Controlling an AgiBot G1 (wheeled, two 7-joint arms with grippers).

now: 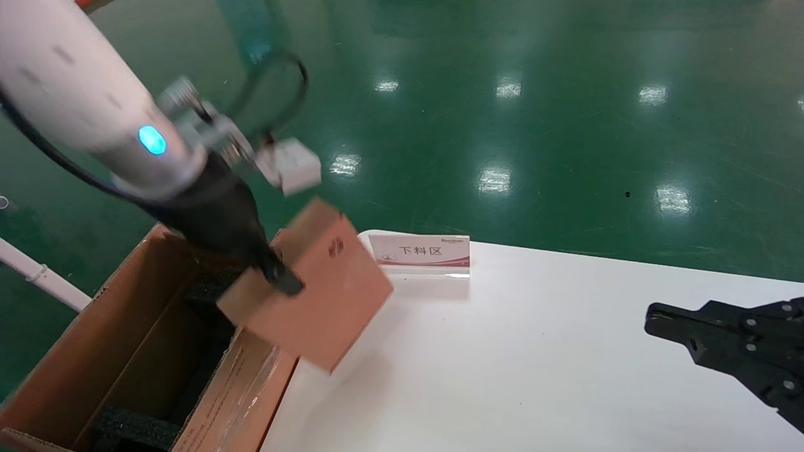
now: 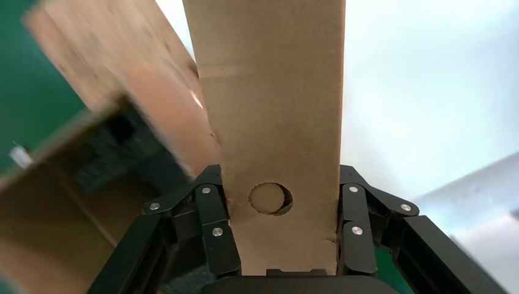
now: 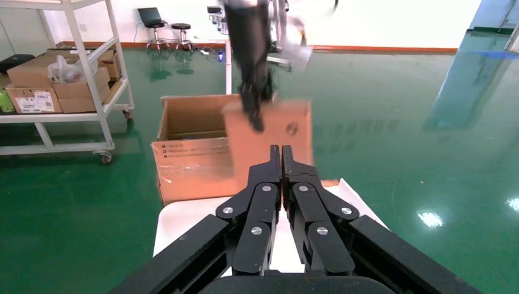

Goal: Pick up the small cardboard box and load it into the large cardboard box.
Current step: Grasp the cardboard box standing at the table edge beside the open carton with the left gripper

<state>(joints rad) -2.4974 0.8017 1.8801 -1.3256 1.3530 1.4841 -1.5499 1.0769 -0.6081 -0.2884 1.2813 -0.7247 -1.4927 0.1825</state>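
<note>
My left gripper (image 1: 282, 279) is shut on the small cardboard box (image 1: 326, 295), a flat brown box with a dark recycling symbol, held tilted in the air over the large carton's taped near flap and the table's left edge. In the left wrist view the fingers (image 2: 211, 226) clamp both sides of the box's narrow face (image 2: 275, 110), which has a round punched hole. The large cardboard box (image 1: 94, 351) stands open on the floor at the lower left, with black foam inside. It also shows in the right wrist view (image 3: 190, 159). My right gripper (image 1: 653, 314) is shut and empty over the table's right side.
A white table (image 1: 534, 376) fills the lower right of the head view, with a small sign stand (image 1: 419, 251) at its far left edge. Green floor surrounds it. A white shelving cart (image 3: 61, 79) with boxes stands far behind the carton.
</note>
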